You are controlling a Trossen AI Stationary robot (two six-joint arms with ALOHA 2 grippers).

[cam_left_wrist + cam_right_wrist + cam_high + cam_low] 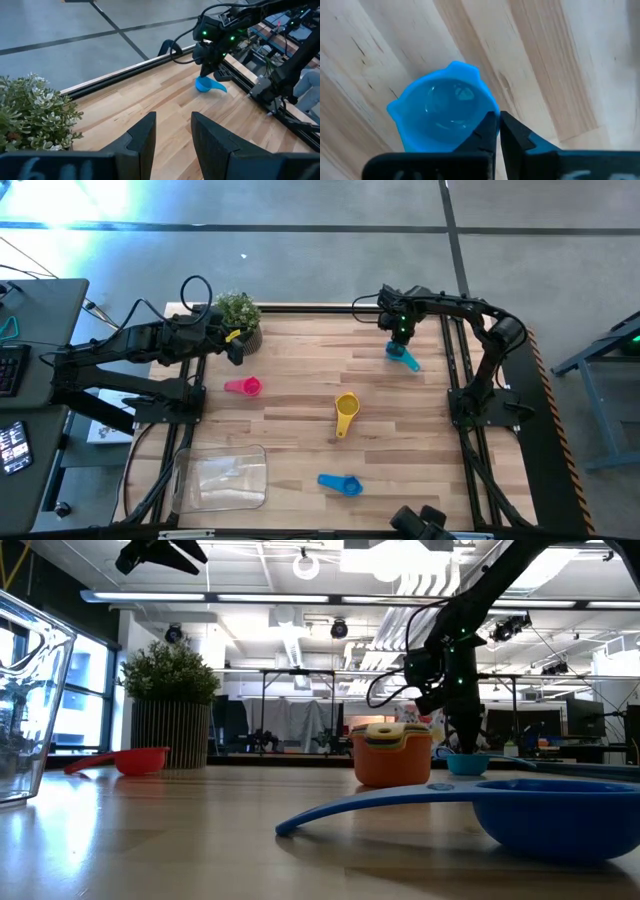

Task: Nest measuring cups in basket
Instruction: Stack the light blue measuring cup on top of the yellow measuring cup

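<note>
Right gripper over the light blue cup at the table's far right.

The right gripper (402, 338) stood just above the light blue measuring cup (403, 357), its fingers (487, 131) shut, pinching the cup's rim. The left gripper (236, 352) waited beside the potted plant (238, 312), fingers (142, 142) apart and empty. On the wooden table (300, 360) lay the red cup (244, 386), a yellow-topped stack of cups (346, 411) and the blue cup (341, 484), all outside the clear basket (219, 478) at the near left corner.
</note>
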